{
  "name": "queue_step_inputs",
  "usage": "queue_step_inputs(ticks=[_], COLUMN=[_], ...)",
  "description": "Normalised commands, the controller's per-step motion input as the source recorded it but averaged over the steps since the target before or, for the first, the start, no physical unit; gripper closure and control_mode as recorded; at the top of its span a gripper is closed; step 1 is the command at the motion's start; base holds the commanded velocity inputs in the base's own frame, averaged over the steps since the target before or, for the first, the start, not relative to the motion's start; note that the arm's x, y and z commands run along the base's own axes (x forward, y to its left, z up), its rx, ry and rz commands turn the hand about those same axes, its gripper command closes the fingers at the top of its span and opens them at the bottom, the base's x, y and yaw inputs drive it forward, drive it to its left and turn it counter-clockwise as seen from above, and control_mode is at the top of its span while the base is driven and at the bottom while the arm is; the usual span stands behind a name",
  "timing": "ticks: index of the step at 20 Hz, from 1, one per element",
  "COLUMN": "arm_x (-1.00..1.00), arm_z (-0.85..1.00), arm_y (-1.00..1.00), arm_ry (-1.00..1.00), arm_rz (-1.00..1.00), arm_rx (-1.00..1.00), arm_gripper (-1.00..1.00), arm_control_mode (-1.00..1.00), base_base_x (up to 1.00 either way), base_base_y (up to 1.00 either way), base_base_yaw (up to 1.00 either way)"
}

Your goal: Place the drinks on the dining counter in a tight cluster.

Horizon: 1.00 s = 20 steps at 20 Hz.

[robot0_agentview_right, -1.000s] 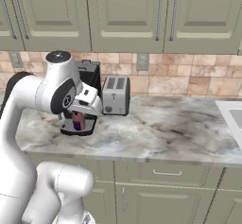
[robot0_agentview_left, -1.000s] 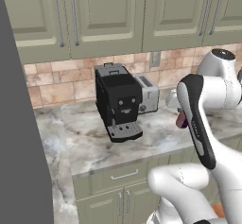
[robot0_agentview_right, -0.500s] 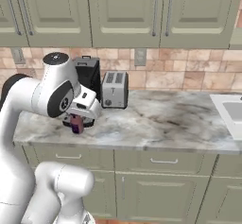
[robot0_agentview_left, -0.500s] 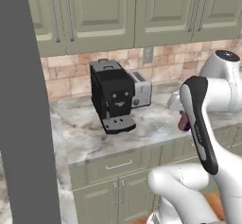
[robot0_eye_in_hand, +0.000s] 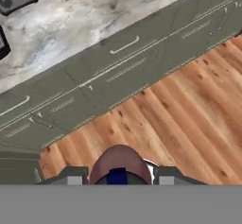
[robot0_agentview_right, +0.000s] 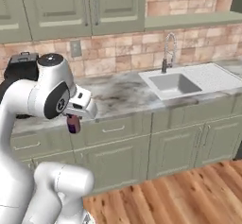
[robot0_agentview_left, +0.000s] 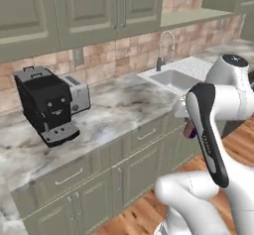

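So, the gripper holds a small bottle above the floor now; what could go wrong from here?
1. The red bottle hangs over the wood floor, not the counter; a slip from the gripper would probably drop it there.
2. It is carried near the drawer fronts, so a swing might knock it against them.

A marble counter (robot0_agentview_left: pixel 124 105) runs along a brick wall (robot0_agentview_right: pixel 127 48); sage-green upper cabinets (robot0_agentview_left: pixel 74 16) hang above it and matching drawers and doors (robot0_agentview_right: pixel 175 142) stand below; a sink (robot0_agentview_right: pixel 179 83) with a curved tap (robot0_agentview_right: pixel 168 48) is set into it at the right; the wooden floor (robot0_eye_in_hand: pixel 179 119) is warm orange-brown planks.
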Motion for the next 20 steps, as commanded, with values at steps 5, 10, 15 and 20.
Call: queue_step_inputs(ticks=[5,10,15,20], arm_x=[0.00,0.00,0.00,0.00], arm_z=[0.00,0.00,0.00,0.00], arm_y=[0.00,0.00,0.00,0.00], arm_ry=[0.00,0.00,0.00,0.00], arm_rz=[0.00,0.00,0.00,0.00], arm_rx=[0.00,0.00,0.00,0.00], arm_gripper=[1.00,1.00,1.00,1.00], arm_control_mode=[1.00,1.00,1.00,1.00], base_base_x=[0.06,0.13,0.76,1.00], base_base_y=[-0.68,-0.78,-0.43,-0.18], base_base_yaw=[-0.77,-0.71,-0.54,-0.30])
